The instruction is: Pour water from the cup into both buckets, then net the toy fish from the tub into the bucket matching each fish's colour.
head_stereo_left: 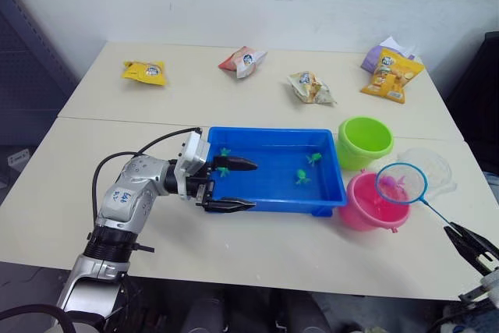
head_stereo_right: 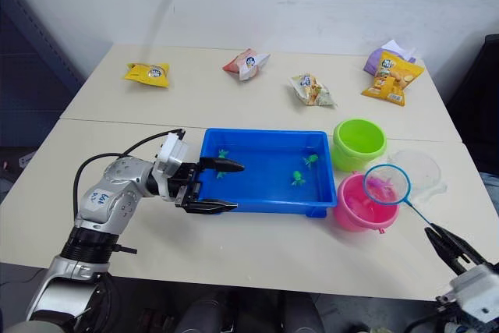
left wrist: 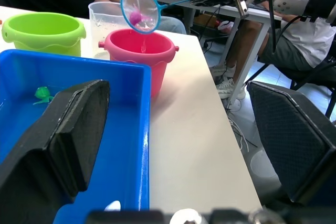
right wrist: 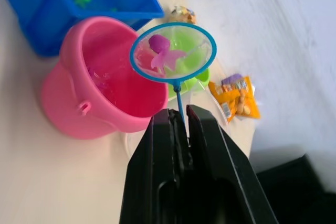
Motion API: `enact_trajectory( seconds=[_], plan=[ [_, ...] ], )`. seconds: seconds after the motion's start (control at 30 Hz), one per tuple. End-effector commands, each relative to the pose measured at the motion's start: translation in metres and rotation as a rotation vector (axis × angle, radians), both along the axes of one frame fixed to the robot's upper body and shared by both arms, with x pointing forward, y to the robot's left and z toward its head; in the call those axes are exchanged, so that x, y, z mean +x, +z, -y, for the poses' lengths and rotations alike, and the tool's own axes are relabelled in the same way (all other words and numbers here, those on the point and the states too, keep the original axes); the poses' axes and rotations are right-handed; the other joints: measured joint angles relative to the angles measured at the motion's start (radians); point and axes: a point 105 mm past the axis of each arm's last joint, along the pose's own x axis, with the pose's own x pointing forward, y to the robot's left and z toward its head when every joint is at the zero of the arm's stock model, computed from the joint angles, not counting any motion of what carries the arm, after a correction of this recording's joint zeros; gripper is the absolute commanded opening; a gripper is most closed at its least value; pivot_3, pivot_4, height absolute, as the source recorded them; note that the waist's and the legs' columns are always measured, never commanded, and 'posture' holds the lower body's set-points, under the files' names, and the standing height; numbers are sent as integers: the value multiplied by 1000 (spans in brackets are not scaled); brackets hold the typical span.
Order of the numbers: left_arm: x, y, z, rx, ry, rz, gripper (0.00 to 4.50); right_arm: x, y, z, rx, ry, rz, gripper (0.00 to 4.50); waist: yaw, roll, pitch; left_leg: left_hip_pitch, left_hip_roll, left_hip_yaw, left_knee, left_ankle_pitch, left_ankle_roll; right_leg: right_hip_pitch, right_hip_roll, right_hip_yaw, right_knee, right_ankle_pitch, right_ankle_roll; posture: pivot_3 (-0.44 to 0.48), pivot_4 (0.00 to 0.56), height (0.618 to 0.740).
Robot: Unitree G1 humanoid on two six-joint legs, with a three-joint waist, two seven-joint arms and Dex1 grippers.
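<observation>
- The right gripper point(right wrist: 179, 124) has its jaws pinched on the thin stick of the net point(head_stereo_left: 401, 182), low at about 4 o'clock in the head views.
- The net's blue hoop hangs over the far rim of the pink bucket point(head_stereo_left: 366, 204), and a pink fish point(right wrist: 161, 56) lies in its mesh.
- The left gripper point(head_stereo_left: 238, 185) has its jaws spread wide: one black finger hovers above the tub point(head_stereo_left: 234, 139) at its left end, the other hovers along the tub's near wall, so the corner sits between them.
- The blue tub stands at the middle of the tabletop point(head_stereo_left: 70, 193) with water in it; four green fish point(head_stereo_left: 301, 178) show inside, two near the left gripper's upper finger and two toward the right end.
- The pink bucket stands just beside the tub's right near corner, at about 4 o'clock from the tub's middle.
- The green bucket point(head_stereo_left: 365, 142) stands just behind the pink one, at about 2 o'clock from the tub's middle.
- The clear cup point(head_stereo_left: 430, 168) stands just right of both buckets, partly behind the net.
- Snack packets point(head_stereo_left: 144, 72) lie along the far side of the tabletop, from 11 to 1 o'clock.
- In the left wrist view, seated people point(left wrist: 294, 14) show beyond the tabletop's edge.
</observation>
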Motion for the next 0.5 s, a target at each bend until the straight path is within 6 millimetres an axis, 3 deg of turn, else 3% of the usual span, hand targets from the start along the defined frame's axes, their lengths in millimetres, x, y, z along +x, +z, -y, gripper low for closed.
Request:
enact_trajectory(
  seconds=[0.03,0.3,0.5],
  plan=[
    [0,10,1,-11,5,45,4492,-4,5,-1,-339,70,116,0,0,0,0,2,0,0,0,0,0,2,0,0,0,0,0,0,150,740],
    [-3,7,-4,4,37,8,4492,-1,21,11,-557,49,280,0,1,0,0,2,0,0,0,0,-2,2,1,0,0,-1,-1,0,150,740],
    [-3,6,-4,8,44,9,4492,7,24,11,-548,54,310,0,0,0,0,3,0,0,0,0,-2,3,1,0,0,-1,-2,0,150,740]
  ],
)
